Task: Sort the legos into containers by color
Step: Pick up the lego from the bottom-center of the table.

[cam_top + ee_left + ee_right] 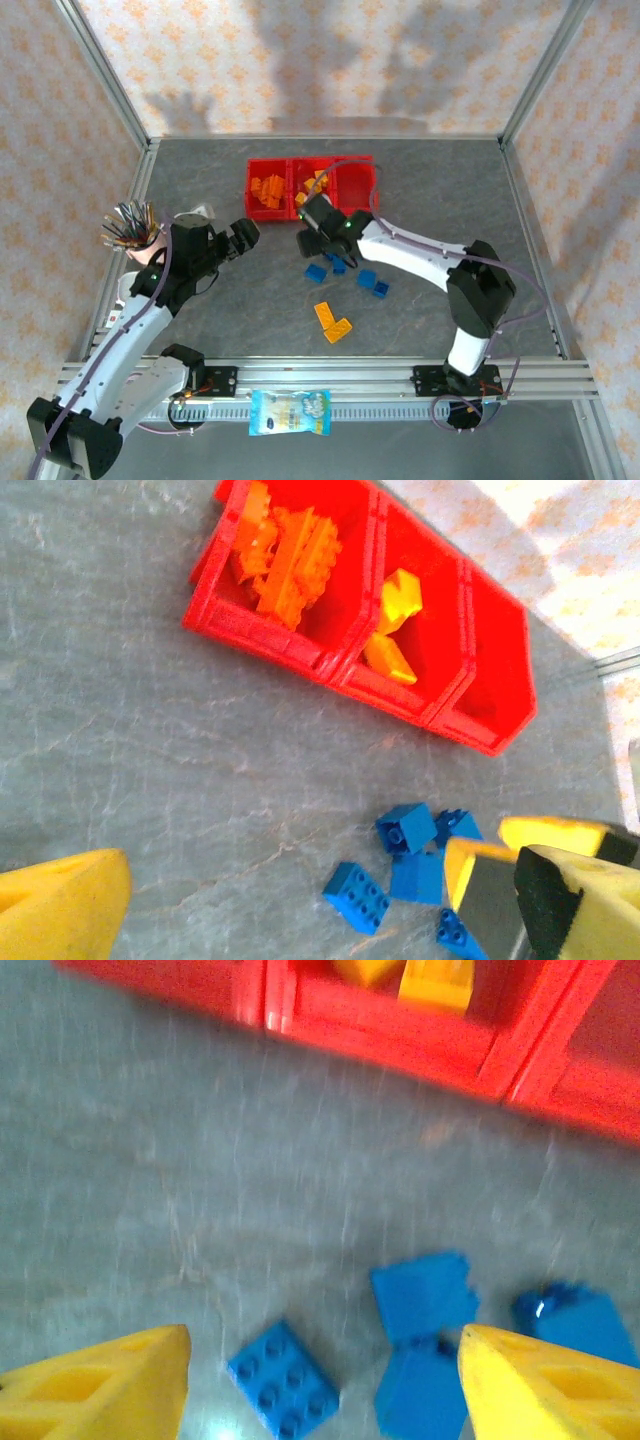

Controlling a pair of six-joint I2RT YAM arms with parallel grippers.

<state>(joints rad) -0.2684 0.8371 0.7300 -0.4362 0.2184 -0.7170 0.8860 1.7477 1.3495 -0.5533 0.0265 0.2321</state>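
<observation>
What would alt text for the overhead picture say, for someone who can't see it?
A robot's right gripper is over several blue bricks on a grey table, in front of three joined red bins, with its left gripper alongside. The left bin holds orange bricks, the middle one yellow bricks, and two more bricks lie loose nearer the robot.

Grey table (450,190) carries red containers (355,185), loose blue legos (316,273), two orange-yellow legos (338,328), pen cup (133,232)

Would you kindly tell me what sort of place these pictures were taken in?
Probably a robotics lab's enclosed test cell: two black-and-white robot arms stand on a silver aluminium rail, and patterned cream walls box in the grey stone-look tabletop.
</observation>
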